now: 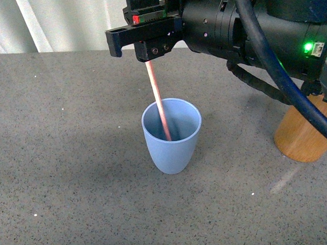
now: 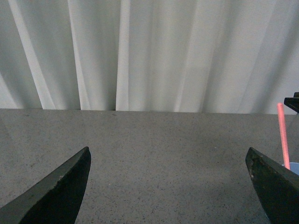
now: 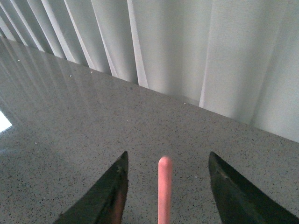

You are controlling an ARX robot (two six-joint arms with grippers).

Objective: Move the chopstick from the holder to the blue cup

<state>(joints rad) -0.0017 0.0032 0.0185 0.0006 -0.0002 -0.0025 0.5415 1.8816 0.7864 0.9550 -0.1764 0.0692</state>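
The blue cup (image 1: pixel 172 136) stands upright in the middle of the grey table. The pink chopstick (image 1: pixel 158 101) stands in it, leaning to the far left, its top just under my right gripper (image 1: pixel 140 47). In the right wrist view the chopstick (image 3: pixel 164 191) rises between the open fingers of my right gripper (image 3: pixel 168 153), touching neither. The brown wooden holder (image 1: pixel 304 134) stands at the right, partly hidden by the right arm. My left gripper (image 2: pixel 168 156) is open and empty over bare table. Its view shows the chopstick (image 2: pixel 282 135) at the far edge.
The grey speckled table (image 1: pixel 67 160) runs back to a white curtain (image 2: pixel 149 51). The right arm and its black cable (image 1: pixel 269 45) hang above the table's right side, over the holder.
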